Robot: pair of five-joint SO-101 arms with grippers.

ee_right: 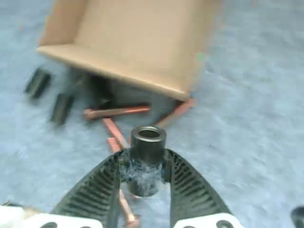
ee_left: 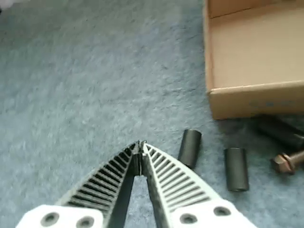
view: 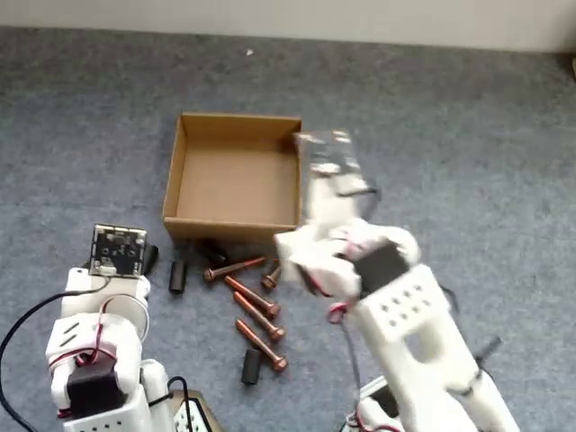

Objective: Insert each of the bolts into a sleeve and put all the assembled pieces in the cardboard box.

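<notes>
An open brown cardboard box (view: 232, 180) sits on the grey carpeted table (view: 468, 135), beyond the arms. Just before its front wall lies a cluster of copper-coloured metal bolts (view: 252, 297), with a short black cylindrical sleeve (view: 177, 275) to their left and a second sleeve (view: 251, 365) at the cluster's near end. The right end effector (ee_right: 145, 159) holds a third sleeve (ee_right: 148, 141) upright above the bolts, near the box's right front corner. The left end effector (ee_left: 140, 148) is left of the cluster, and black sleeves (ee_left: 190, 148) lie between it and the box.

A grey-blue, felt-like covering (view: 486, 135) is spreading across the work surface. A pale strip (view: 360, 16) is running along its far edge. Even, diffuse light is falling on it, casting soft shadows. A small white speck (view: 249, 52) is lying near that edge.
</notes>
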